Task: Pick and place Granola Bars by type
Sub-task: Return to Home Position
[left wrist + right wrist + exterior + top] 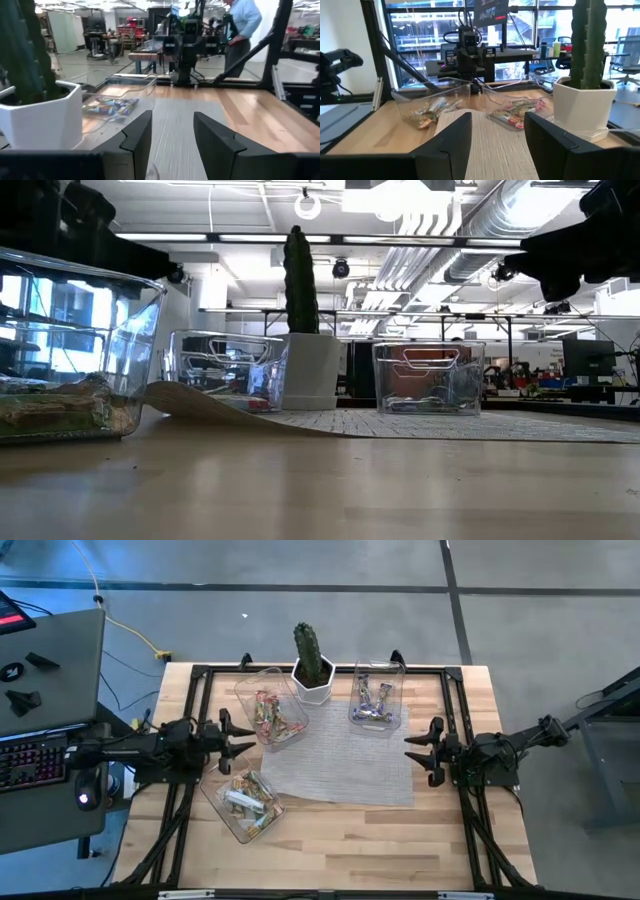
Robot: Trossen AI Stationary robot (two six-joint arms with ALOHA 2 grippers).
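At table [350,840] sides, both jaws part open, empty, left wrist alone shows person [244,22].

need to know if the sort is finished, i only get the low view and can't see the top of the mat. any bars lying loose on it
observer: no, the high view shows no loose bar on the grey mat.
operator: which tub has which
observer: red bars lie in the top left tub, purple bars in the top right tub, yellow bars in the bottom tub.
operator: grippers holding anything
observer: no, the left gripper and right gripper are both open and empty, at opposite sides of the mat.
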